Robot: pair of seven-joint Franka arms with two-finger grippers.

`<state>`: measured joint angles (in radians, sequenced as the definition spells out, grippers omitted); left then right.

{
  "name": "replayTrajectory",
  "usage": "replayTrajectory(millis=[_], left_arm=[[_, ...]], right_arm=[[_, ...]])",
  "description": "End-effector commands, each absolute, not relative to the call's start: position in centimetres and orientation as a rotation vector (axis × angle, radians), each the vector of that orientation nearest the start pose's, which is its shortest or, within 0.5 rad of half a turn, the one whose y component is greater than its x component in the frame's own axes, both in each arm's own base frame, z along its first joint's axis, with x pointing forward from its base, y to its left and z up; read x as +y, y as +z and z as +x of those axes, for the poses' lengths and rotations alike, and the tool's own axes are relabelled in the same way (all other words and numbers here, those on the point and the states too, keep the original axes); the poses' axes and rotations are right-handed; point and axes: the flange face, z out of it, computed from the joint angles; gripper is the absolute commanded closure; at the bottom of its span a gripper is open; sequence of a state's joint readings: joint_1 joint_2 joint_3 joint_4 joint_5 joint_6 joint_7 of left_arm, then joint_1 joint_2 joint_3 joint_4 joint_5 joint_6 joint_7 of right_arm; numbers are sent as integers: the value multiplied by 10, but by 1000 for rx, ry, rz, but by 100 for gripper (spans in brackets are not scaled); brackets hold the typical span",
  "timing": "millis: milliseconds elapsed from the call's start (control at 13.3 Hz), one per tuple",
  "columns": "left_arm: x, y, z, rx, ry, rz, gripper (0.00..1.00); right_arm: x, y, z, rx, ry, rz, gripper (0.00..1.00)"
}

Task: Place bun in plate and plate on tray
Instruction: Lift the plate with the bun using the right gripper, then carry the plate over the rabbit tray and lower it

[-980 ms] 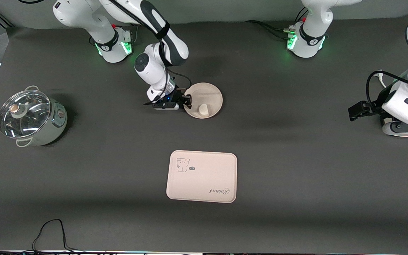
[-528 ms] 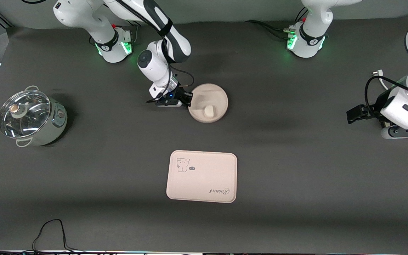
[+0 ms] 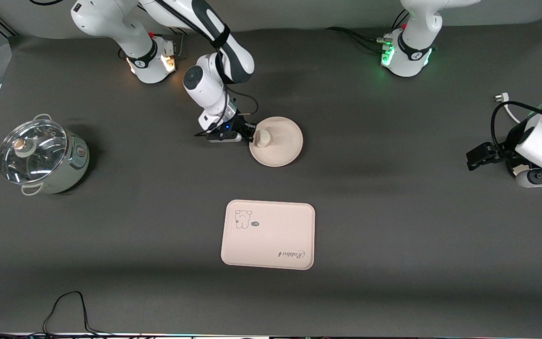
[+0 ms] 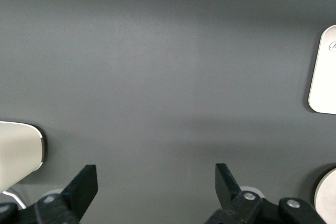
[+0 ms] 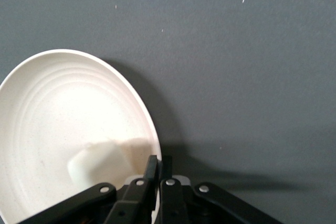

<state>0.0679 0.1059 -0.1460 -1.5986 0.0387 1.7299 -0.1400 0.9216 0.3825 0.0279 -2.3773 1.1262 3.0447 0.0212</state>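
The cream-beige plate point(image 3: 284, 141) lies toward the right arm's base, farther from the front camera than the tray point(image 3: 268, 234). My right gripper point(image 3: 252, 136) is shut on the plate's rim at the edge toward the right arm's end. In the right wrist view the two fingers point(image 5: 152, 169) pinch the rim of the plate point(image 5: 63, 103). The small white bun point(image 3: 264, 137) rests in the plate right beside those fingers, also showing as the bun point(image 5: 97, 163) in that view. My left gripper point(image 3: 473, 157) waits open over bare table at the left arm's end; nothing sits in the left gripper point(image 4: 155, 174).
An off-white pot with a glass lid point(image 3: 40, 155) stands at the right arm's end of the table. A black cable point(image 3: 68, 306) loops at the table edge nearest the front camera. The tray's corner point(image 4: 325, 72) shows in the left wrist view.
The right gripper closed on the plate's rim and pushed the plate slightly toward the left arm's end. The bun slid across the plate toward the gripper. The left arm shifted a little.
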Motion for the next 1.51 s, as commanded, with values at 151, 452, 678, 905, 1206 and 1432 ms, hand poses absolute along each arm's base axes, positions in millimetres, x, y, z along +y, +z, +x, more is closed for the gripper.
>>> replayTrajectory(millis=[151,452,678,905,1206,1432], left_arm=[[-41,569,599,-55,-66,-3098,0],[-39,587,596,-38,-95,-3087,0],[-46,587,596,-7,-52,-3078,0],[-52,581,601,-14,-66,-3077,0],[-48,569,605,-35,-21,-3091,0],[-40,560,604,-63,19,-3126,0]], right_arm=[[341,199,366,255,-70,-2733,100],[322,231,396,200,-32,-2708,100],[310,265,418,119,17,-2742,100],[317,344,467,85,108,-2875,100],[324,445,521,81,77,-2856,100],[335,456,586,96,36,-2902,100]])
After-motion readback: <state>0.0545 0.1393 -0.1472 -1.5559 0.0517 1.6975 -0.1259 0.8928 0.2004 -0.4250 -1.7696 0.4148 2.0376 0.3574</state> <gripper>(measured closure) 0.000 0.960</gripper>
